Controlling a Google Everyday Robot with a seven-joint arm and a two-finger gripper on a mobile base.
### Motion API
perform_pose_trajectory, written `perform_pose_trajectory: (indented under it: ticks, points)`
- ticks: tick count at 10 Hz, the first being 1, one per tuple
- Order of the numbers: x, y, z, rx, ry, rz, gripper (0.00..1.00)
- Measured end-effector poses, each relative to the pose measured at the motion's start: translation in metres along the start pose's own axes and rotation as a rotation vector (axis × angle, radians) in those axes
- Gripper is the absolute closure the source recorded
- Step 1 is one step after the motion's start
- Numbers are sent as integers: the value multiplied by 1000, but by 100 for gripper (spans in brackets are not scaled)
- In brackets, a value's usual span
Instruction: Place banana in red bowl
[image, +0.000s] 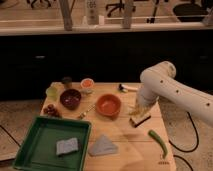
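Note:
The red bowl (108, 105) is a round, shallow orange-red bowl in the middle of the wooden table. My gripper (139, 119) hangs from the white arm (162, 87) just right of the bowl, well above the table. A pale-yellow shape, the banana (135, 110), sits at the gripper's end. I cannot tell whether it is held or lies under the gripper. The gripper is beside the bowl, not over it.
A maroon-brown bowl (70, 98), a small orange-filled cup (87, 84), a dark cup (67, 81) and a green fruit (52, 92) stand at the back left. A green tray (35, 145) holds a grey sponge (67, 146). A grey cloth (103, 146) and a green chili (158, 141) lie in front.

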Motion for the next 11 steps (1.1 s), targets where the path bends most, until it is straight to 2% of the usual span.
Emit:
perform_pose_trajectory:
  ticks: [6, 9, 11]
  points:
    - [18, -29, -2, 48, -15, 26, 100]
    - [23, -42, 3, 65, -21, 36, 100]
    - [23, -61, 9, 73, -27, 37, 100]
